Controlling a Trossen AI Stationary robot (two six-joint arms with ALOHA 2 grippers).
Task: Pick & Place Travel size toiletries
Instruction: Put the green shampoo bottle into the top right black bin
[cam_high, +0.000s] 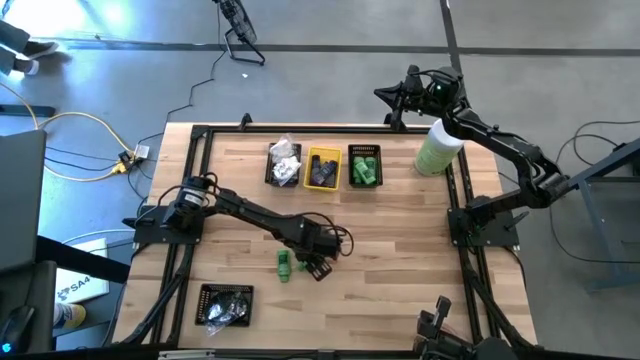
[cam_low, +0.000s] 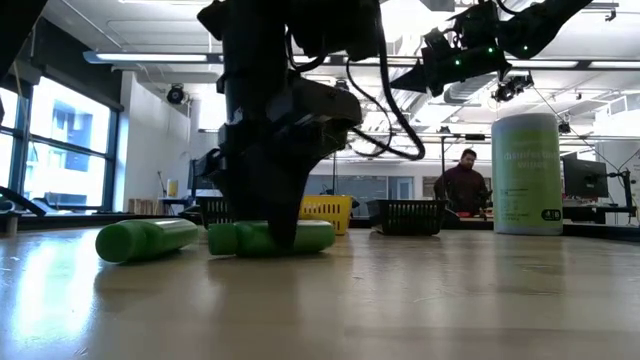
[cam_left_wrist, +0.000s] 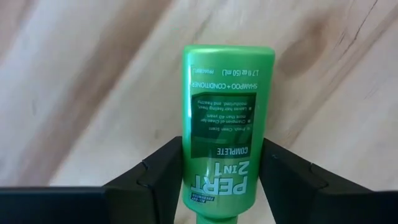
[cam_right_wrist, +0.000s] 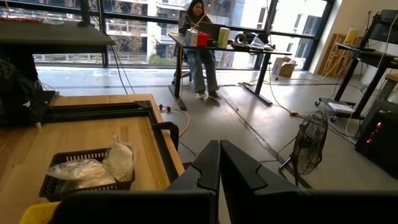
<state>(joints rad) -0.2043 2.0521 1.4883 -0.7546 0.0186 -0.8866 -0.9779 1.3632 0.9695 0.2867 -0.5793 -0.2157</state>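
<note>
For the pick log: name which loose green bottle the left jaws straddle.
The bottle lying nearer the left gripper, between its fingers; the other bottle lies apart, untouched.

Green bottle (cam_left_wrist: 227, 118) — cap end cut off below — behind end effector

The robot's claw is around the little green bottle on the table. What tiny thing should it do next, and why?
Probably lift it straight up. The left gripper has its dark fingers pressed against both sides of the bright green plastic shampoo bottle, which lies flat on the wooden table. A second green bottle lies close beside it, so sliding sideways might bump that one.
</note>
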